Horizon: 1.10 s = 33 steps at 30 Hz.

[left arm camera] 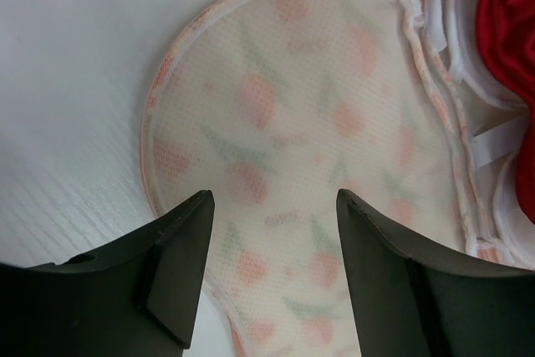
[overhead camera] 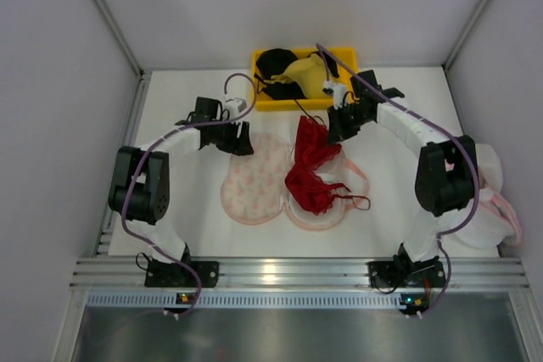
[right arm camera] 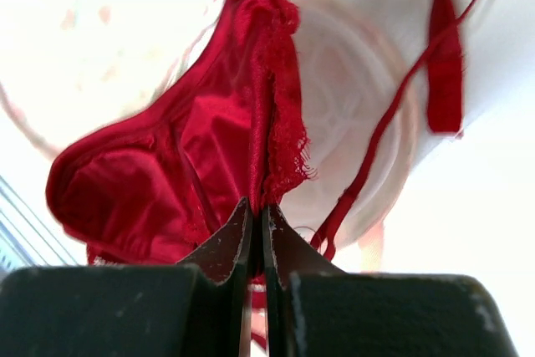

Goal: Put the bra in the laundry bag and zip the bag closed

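— Jaws, right gripper [right arm camera: 257,208]: state?
— Pressed together on a fold of the bra [overhead camera: 312,171], pinching it beside its red lace edge. The fabric hangs from the fingertips in the right wrist view.

— Item one, location?
— Bra: bunched red fabric draped over the right lobe of the laundry bag [overhead camera: 253,182]. Its upper end is drawn toward 12 o'clock, where the right gripper grips it. A thin strap loops out toward 3 o'clock onto the table [overhead camera: 187,99].

— Item two?
— Laundry bag: two rounded mesh lobes, printed, lying flat at mid-table, the left lobe uncovered. How far the zip stands open cannot be told.

— Jaws, left gripper [left arm camera: 274,198]?
— Apart, holding nothing, poised over the left lobe near its 11 o'clock rim.

— Other stock?
— Yellow bin [overhead camera: 263,101] at 12 o'clock of the bag, holding a yellow bra [overhead camera: 305,74] and black bras [overhead camera: 276,61]. White bags [overhead camera: 488,209] at 3 o'clock, at the table's edge beside the right arm.
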Tool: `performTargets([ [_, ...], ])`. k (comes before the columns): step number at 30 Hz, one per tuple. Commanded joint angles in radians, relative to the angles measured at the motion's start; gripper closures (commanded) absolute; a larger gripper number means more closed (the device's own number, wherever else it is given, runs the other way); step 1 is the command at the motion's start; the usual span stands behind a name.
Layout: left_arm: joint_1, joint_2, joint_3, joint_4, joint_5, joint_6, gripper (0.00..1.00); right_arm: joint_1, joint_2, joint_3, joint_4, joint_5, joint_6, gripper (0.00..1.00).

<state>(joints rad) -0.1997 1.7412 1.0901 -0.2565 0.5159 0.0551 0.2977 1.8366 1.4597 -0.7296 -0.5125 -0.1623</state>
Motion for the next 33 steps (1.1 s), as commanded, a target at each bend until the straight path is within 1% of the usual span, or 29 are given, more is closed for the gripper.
performTargets([
  [1, -0.004, 0.017, 0.007, -0.029, -0.047, 0.008, 0.34, -0.009, -0.112, -0.080, -0.005, -0.021, 0.013, 1.00],
  [3, -0.004, 0.017, 0.007, -0.029, -0.042, 0.005, 0.34, -0.008, -0.114, -0.139, 0.019, -0.027, 0.033, 1.00],
  [5, -0.004, 0.017, 0.011, -0.029, -0.033, 0.005, 0.34, -0.003, -0.090, -0.157, 0.016, -0.027, 0.035, 1.00],
  [8, -0.004, -0.006, 0.021, -0.030, 0.031, 0.028, 0.32, 0.000, -0.039, -0.182, 0.059, -0.027, 0.055, 1.00],
  [10, -0.009, -0.046, 0.025, -0.030, 0.099, 0.055, 0.30, 0.000, -0.020, -0.171, 0.093, -0.032, 0.082, 1.00],
  [11, -0.012, -0.064, 0.027, -0.033, 0.130, 0.090, 0.30, -0.002, -0.017, -0.164, 0.093, -0.035, 0.089, 0.98],
  [12, -0.021, -0.104, 0.028, -0.039, 0.183, 0.109, 0.30, 0.000, -0.017, -0.147, 0.091, -0.040, 0.090, 0.89],
  [14, -0.038, -0.143, 0.042, -0.059, 0.222, 0.182, 0.30, 0.000, -0.026, -0.133, 0.075, -0.043, 0.086, 0.82],
  [15, -0.068, -0.175, 0.050, -0.085, 0.228, 0.208, 0.30, 0.000, -0.042, -0.131, 0.067, -0.043, 0.083, 0.71],
  [17, -0.110, -0.203, 0.066, -0.116, 0.246, 0.274, 0.30, -0.003, -0.063, -0.139, 0.045, -0.043, 0.070, 0.58],
  [18, -0.154, -0.227, 0.070, -0.136, 0.253, 0.293, 0.30, -0.003, -0.086, -0.142, 0.038, -0.043, 0.067, 0.51],
  [19, -0.176, -0.238, 0.073, -0.145, 0.268, 0.326, 0.30, -0.005, -0.098, -0.144, 0.032, -0.040, 0.058, 0.49],
  [20, -0.200, -0.247, 0.079, -0.153, 0.269, 0.341, 0.29, -0.006, -0.111, -0.147, 0.019, -0.038, 0.053, 0.42],
  [21, -0.249, -0.261, 0.080, -0.164, 0.268, 0.351, 0.29, -0.011, -0.137, -0.147, 0.012, -0.037, 0.049, 0.39],
  [23, -0.302, -0.270, 0.080, -0.173, 0.256, 0.367, 0.29, -0.020, -0.160, -0.138, -0.008, -0.032, 0.032, 0.35],
  [24, -0.351, -0.269, 0.082, -0.174, 0.247, 0.368, 0.29, -0.029, -0.184, -0.133, -0.014, -0.031, 0.027, 0.35],
  [26, -0.398, -0.259, 0.083, -0.175, 0.243, 0.370, 0.29, -0.042, -0.203, -0.125, -0.030, -0.031, 0.018, 0.32],
  [28, -0.460, -0.229, 0.100, -0.173, 0.224, 0.367, 0.30, -0.068, -0.232, -0.125, -0.045, -0.037, 0.012, 0.31],
  [29, -0.484, -0.212, 0.112, -0.173, 0.211, 0.368, 0.30, -0.078, -0.243, -0.131, -0.051, -0.035, 0.009, 0.32],
  [30, -0.532, -0.172, 0.126, -0.173, 0.181, 0.367, 0.30, -0.104, -0.263, -0.137, -0.057, -0.034, 0.007, 0.32],
  [32, -0.579, -0.123, 0.186, -0.173, 0.139, 0.361, 0.31, -0.140, -0.283, -0.159, -0.068, -0.035, 0.001, 0.32],
  [33, -0.616, -0.065, 0.207, -0.173, 0.100, 0.356, 0.32, -0.178, -0.299, -0.168, -0.080, -0.034, -0.003, 0.32],
])
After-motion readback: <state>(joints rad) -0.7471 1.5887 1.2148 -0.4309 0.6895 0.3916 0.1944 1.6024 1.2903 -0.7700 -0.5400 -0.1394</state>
